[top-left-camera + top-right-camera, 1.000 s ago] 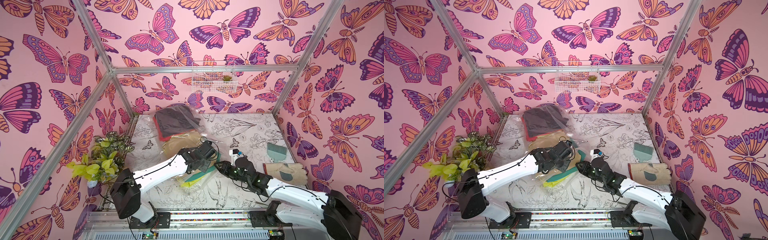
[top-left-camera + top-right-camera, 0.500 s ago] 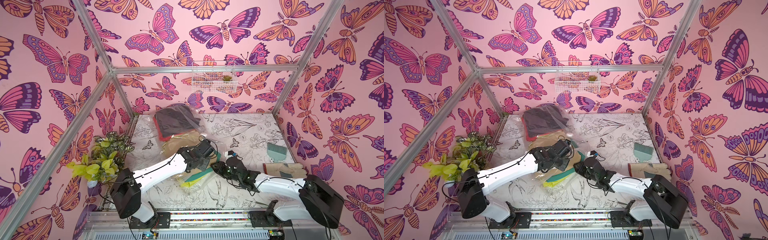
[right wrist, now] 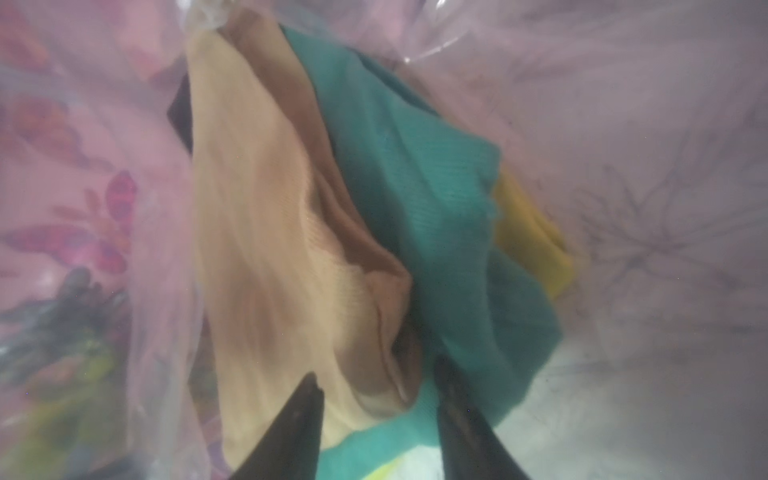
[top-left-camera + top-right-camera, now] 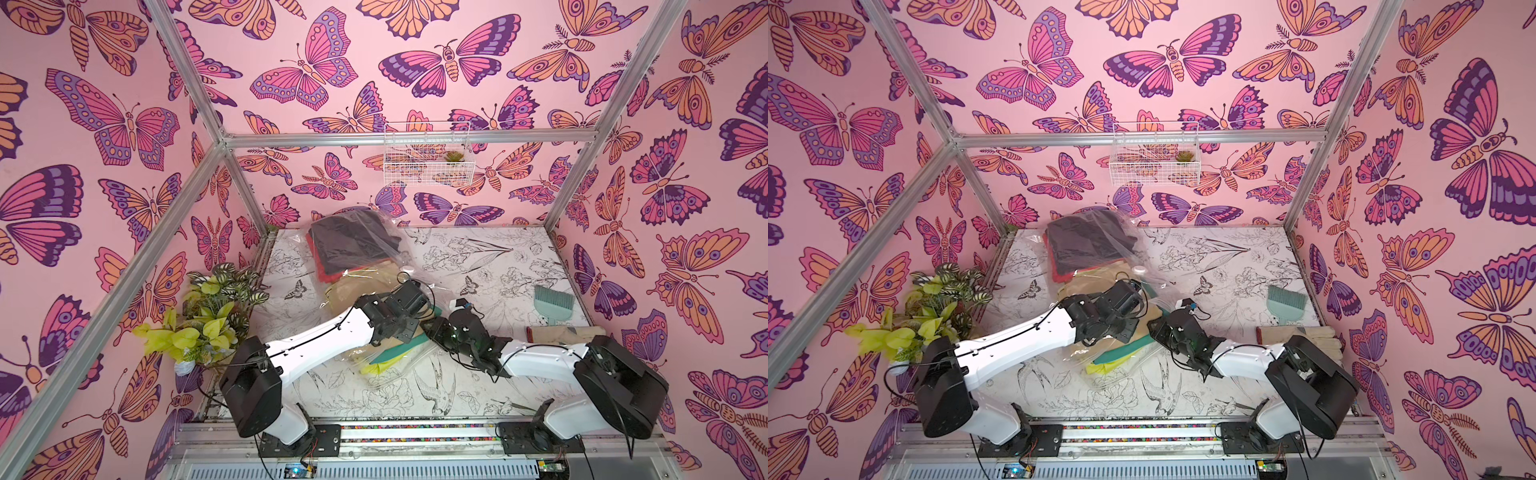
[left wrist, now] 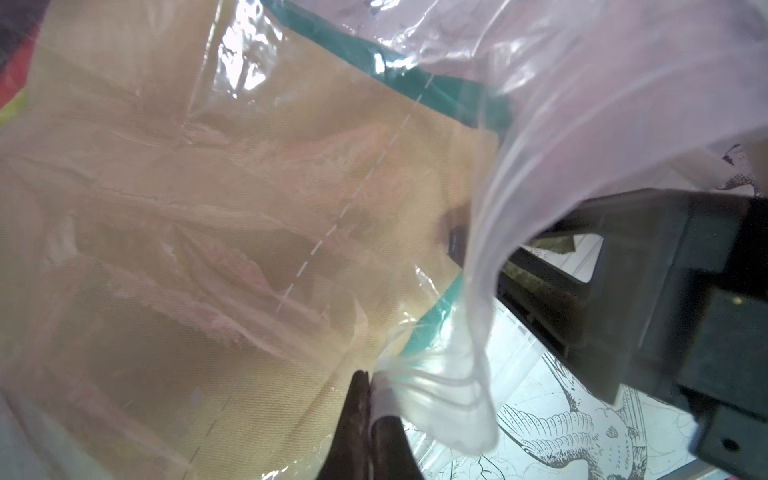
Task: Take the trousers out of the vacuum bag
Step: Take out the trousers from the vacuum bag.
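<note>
The vacuum bag [image 4: 386, 245] lies from the back left toward the table's middle, crinkly and clear, with its white valve cap [image 4: 1139, 269] on top. Black trousers [image 4: 349, 237] and red ones [image 4: 328, 270] sit at its far end. Tan [image 3: 266, 232], teal [image 3: 415, 174] and yellow [image 3: 528, 232] trousers lie near its mouth. My left gripper [image 5: 368, 376] is shut on a bunched edge of the bag's plastic [image 5: 436, 399], holding it up. My right gripper [image 3: 376, 372] is open inside the mouth, a fingertip on each side of the tan fold's corner.
A leafy plant [image 4: 208, 316] stands at the left edge. A teal hand brush [image 4: 552, 303] and pale work gloves [image 4: 557, 332] lie at the right, behind my right arm. A white wire basket [image 4: 428, 158] hangs on the back wall.
My right gripper has moved left into the bag's mouth and its jaws have spread wider. The left gripper has kept its hold on the plastic without moving.
</note>
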Robot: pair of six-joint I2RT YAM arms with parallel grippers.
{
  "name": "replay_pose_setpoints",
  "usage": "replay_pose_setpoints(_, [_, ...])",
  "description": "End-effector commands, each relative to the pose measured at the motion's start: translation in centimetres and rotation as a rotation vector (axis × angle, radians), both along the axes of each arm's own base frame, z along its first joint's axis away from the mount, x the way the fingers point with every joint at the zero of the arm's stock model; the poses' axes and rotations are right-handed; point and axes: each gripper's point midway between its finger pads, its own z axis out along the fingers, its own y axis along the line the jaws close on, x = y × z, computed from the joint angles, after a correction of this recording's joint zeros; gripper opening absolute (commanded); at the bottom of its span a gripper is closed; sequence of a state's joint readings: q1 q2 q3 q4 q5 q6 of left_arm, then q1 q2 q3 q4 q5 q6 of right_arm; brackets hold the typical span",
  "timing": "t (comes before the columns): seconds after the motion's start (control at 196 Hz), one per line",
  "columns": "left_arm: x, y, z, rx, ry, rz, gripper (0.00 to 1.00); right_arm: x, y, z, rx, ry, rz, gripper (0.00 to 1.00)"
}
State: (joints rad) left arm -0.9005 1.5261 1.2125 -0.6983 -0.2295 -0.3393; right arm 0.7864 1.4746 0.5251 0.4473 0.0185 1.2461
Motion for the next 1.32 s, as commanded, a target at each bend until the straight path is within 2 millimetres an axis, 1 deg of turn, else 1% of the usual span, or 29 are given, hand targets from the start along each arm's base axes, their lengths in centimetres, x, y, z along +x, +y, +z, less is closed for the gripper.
replay_pose_setpoints(0.0, [0.3, 0.5, 0.3, -0.022, -0.012, 0.023, 0.0, 1.2, 0.4, 0.5, 0.029, -0.017, -0.01, 0.47])
replay_pose_setpoints(0.061, [0.4, 0.5, 0.3, -0.021, -0.011, 0.026, 0.0, 1.6, 0.8, 0.8, 0.038, -0.031, 0.003, 0.42])
replay_pose_setpoints(0.168, [0.4, 0.5, 0.2, -0.023, -0.008, 0.03, 0.0, 2.0, 1.7, 1.4, 0.036, -0.047, 0.038, 0.36])
replay_pose_setpoints(0.25, [0.6, 0.7, 0.3, -0.027, -0.009, 0.035, 0.0, 2.3, 1.9, 1.7, 0.028, -0.053, 0.042, 0.3])
replay_pose_setpoints(0.326, [0.5, 0.9, 0.3, -0.028, -0.007, 0.038, 0.0, 2.3, 1.8, 1.9, 0.014, -0.058, 0.042, 0.28])
replay_pose_setpoints(0.428, [0.6, 1.0, 0.3, -0.029, -0.008, 0.042, 0.0, 2.4, 1.7, 2.2, -0.007, -0.062, 0.051, 0.29])
replay_pose_setpoints(0.54, [0.6, 1.2, 0.3, -0.031, -0.008, 0.044, 0.0, 2.0, 1.5, 2.9, -0.009, -0.068, 0.057, 0.35])
replay_pose_setpoints(0.739, [0.7, 1.4, 0.4, -0.036, -0.006, 0.048, 0.0, 1.7, 1.1, 4.1, -0.022, -0.082, 0.066, 0.35])
replay_pose_setpoints(0.801, [0.8, 1.4, 0.3, -0.038, -0.005, 0.049, 0.0, 1.7, 1.0, 4.0, -0.036, -0.079, 0.065, 0.36])
replay_pose_setpoints(0.897, [0.8, 1.3, 0.3, -0.041, -0.003, 0.049, 0.0, 1.9, 1.4, 3.6, -0.037, -0.074, 0.074, 0.36])
replay_pose_setpoints(1.076, [0.8, 1.4, 0.5, -0.045, -0.007, 0.048, 0.0, 2.4, 2.5, 3.6, -0.014, -0.08, 0.099, 0.35])
replay_pose_setpoints(1.142, [0.8, 1.5, 0.4, -0.044, -0.006, 0.048, 0.0, 2.5, 2.8, 3.5, -0.015, -0.077, 0.11, 0.38])
replay_pose_setpoints(1.208, [0.8, 1.5, 0.5, -0.046, -0.006, 0.05, 0.0, 2.5, 3.2, 3.7, -0.01, -0.082, 0.126, 0.4])
replay_pose_setpoints(1.315, [0.8, 1.6, 0.4, -0.045, -0.004, 0.053, 0.0, 2.4, 3.4, 4.2, -0.006, -0.089, 0.141, 0.4])
